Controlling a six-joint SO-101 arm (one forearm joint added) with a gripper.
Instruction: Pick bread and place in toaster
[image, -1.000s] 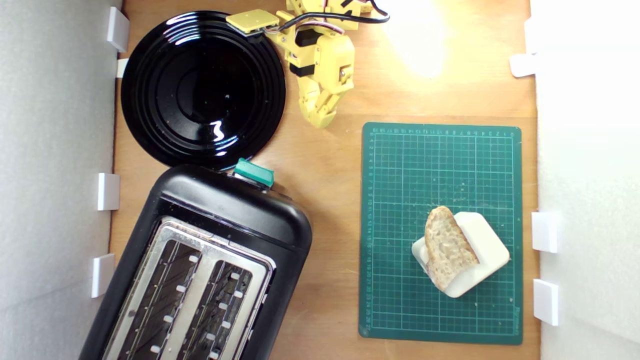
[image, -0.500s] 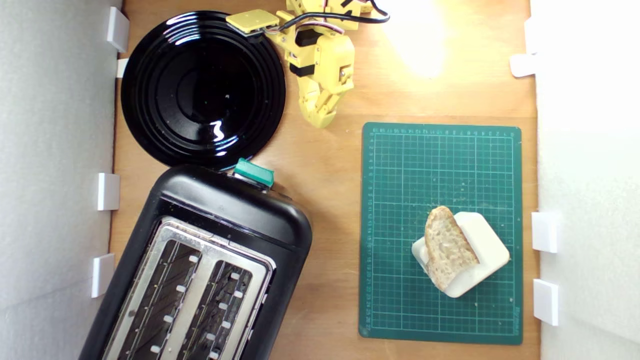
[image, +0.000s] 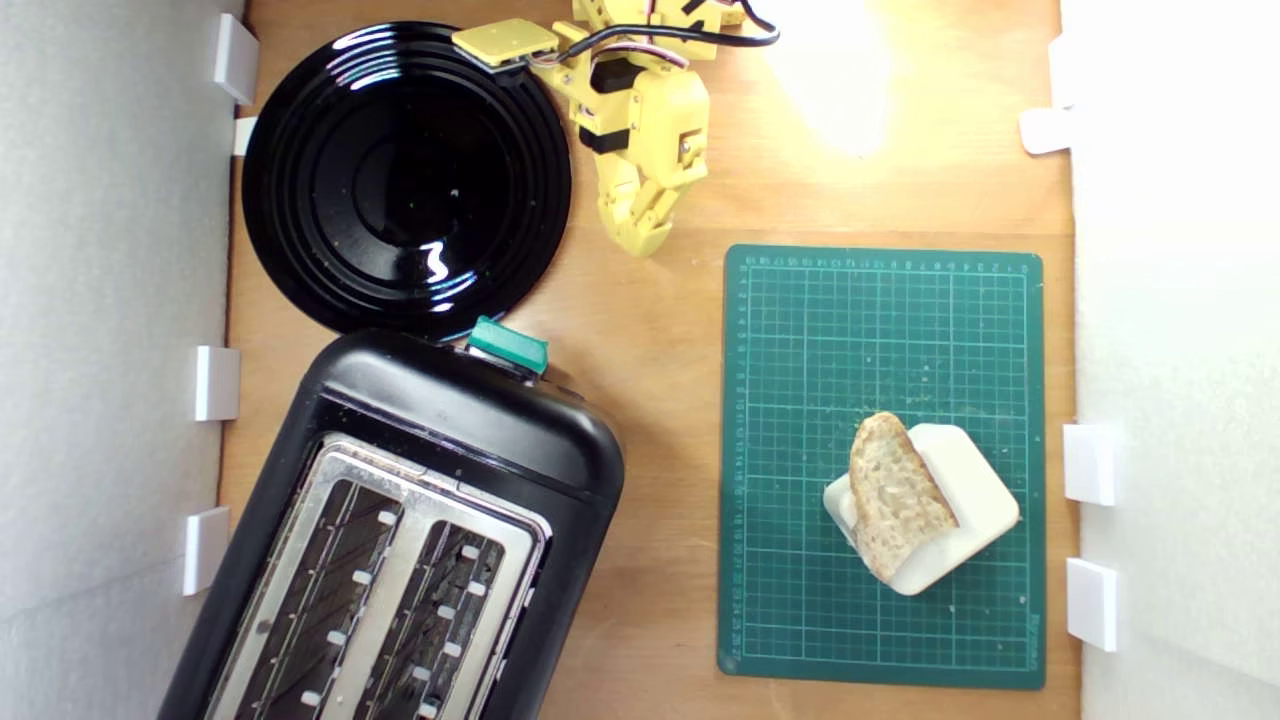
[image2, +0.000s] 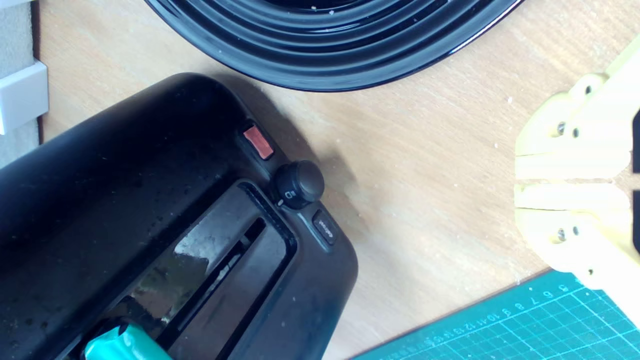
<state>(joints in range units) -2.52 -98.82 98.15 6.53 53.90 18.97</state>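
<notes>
Yellow pincer (image: 640, 235) hangs closed and empty above bare table (image: 650, 340), between the black plate (image: 405, 180) and the green cutting mat (image: 880, 465); the wrist view shows its jaws pressed together (image2: 570, 180). One slice of bread (image: 893, 497) lies across one cream block (image: 975, 500) on the mat, well apart from the pincer. One toaster (image: 400, 530) stands at the exterior view's lower left, its two slots holding nothing, its teal lever (image: 508, 345) just beside the plate, which also holds nothing.
</notes>
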